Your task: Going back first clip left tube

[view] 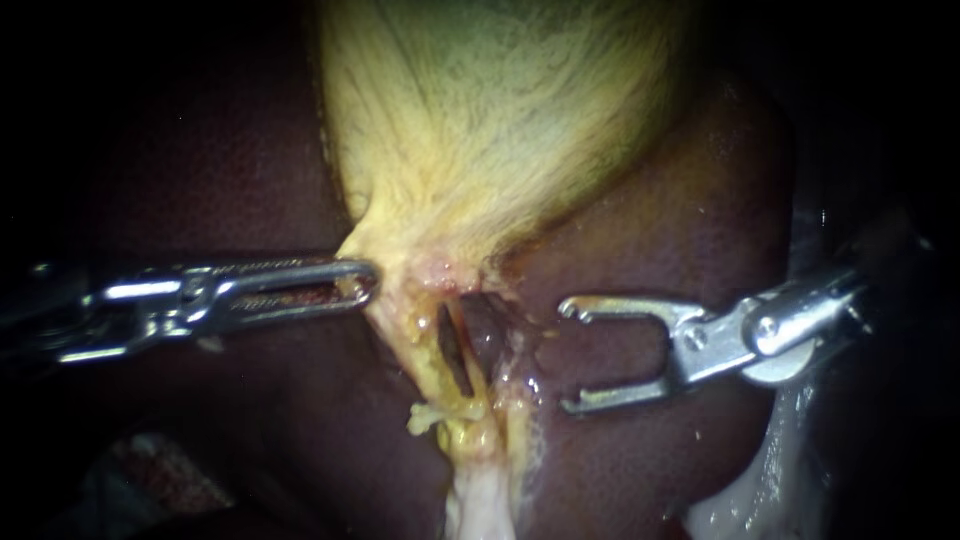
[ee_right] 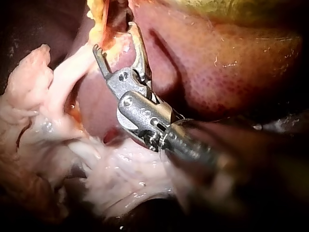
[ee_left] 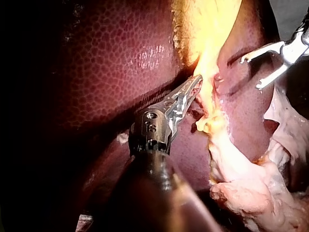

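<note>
Dark liver (view: pixel 690 250) underlies all, w/ yellow gallbladder (view: pixel 490 110) lying on it.

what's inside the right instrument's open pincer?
The right instrument's pincer holds nothing; only dark liver shows through the gap, behind it. Liver under its hinge and shaft is covered.

In the endoscope view, light fell on the centre and was brightest on the gallbladder (view: pixel 500 120). The corners and the left edge lay black. Glare glinted off the right instrument (view: pixel 567 355). The left wrist view showed the gallbladder washed out.
</note>
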`<state>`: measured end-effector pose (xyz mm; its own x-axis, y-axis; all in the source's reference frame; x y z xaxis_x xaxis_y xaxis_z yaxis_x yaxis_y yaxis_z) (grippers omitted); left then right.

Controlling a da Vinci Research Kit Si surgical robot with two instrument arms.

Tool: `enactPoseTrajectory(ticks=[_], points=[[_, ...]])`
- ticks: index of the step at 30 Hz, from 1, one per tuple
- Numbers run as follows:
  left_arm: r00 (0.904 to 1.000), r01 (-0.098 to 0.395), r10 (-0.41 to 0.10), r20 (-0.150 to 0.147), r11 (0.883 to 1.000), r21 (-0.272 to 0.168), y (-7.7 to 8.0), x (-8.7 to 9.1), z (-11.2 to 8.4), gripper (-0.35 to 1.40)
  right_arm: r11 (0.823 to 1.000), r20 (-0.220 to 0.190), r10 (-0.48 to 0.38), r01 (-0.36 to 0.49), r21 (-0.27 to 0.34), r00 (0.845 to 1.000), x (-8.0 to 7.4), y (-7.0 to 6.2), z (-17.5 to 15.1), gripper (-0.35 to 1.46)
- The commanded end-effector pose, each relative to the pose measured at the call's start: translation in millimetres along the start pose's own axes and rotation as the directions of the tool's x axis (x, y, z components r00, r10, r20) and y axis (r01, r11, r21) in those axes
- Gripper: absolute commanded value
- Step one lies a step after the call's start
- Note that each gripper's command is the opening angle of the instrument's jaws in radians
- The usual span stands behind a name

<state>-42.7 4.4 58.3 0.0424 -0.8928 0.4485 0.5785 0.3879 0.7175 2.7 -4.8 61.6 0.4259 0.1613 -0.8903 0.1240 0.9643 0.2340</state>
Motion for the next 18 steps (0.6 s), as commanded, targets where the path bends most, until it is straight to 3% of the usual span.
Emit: enactPoseTrajectory(ticks=[1,11,18], points=[[1.0,0.0,0.0,0.0,1.0,0.0,0.1,0.1,0.1,-0.35,1.0,0.003,0.0,0.0,-0.005,1.0,0.1,-0.1,0.0,0.6],[0.9999,-0.011,0.011,0.004,1.0,0.001,1.7,1.9,3.1,-0.35,0.999,-0.012,-0.008,0.009,0.04,1.0,0.2,-0.4,-0.3,0.6],[0.9992,-0.029,0.029,-0.025,1.0,0.012,1.5,3.9,6.9,-0.35,0.999,-0.013,-0.009,0.009,0.042,1.0,0.2,-0.6,-0.6,0.6]])
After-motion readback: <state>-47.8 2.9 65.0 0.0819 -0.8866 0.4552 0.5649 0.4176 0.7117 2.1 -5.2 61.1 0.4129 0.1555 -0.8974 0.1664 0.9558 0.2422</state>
